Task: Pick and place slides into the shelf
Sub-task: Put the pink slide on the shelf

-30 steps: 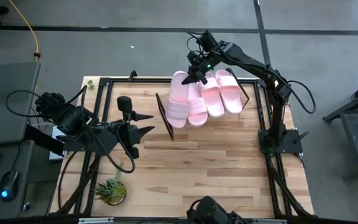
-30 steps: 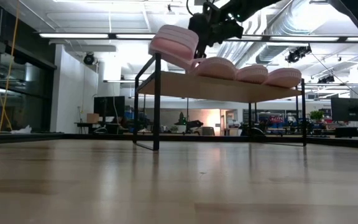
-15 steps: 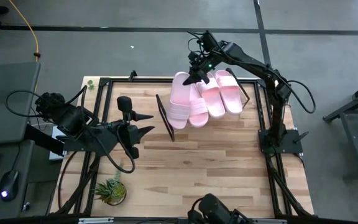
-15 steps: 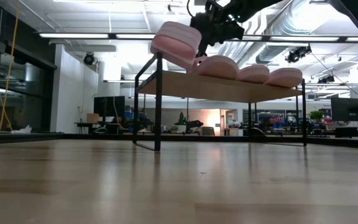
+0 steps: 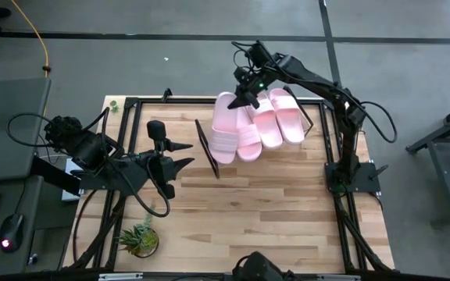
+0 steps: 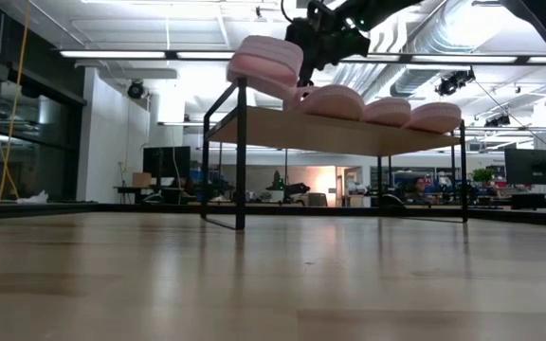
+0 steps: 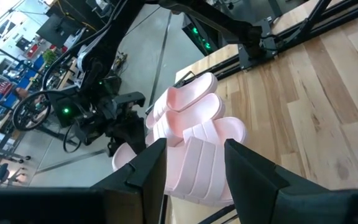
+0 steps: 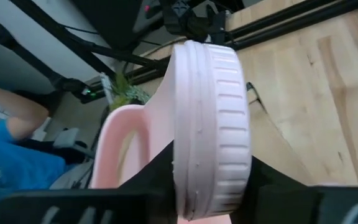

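Four light-pink slides sit side by side on the slanted shelf at the table's far side. Three of them rest sole-down on the board. The leftmost slide is tipped up, overhanging the shelf's left end. My right gripper is at this slide's far end, shut on it. My left gripper waits open over the table's left part, well clear of the shelf. Its wrist view shows the slides beyond its spread fingers. My right gripper pinches the leftmost slide at its far end, with one finger on each face of it. The fingers come slanting down from the table's far side. The slide sits tilted, its lower part by the second slide on the board.
A small potted plant stands at the table's near left corner. Black frame rails run along the table's sides. Bare wood tabletop lies near of the shelf. A person's blue sleeve shows off the table's near left corner.
My right gripper has shifted slightly at the far end of the leftmost slide, keeping its hold. The slide stays tipped up over the shelf's left end.
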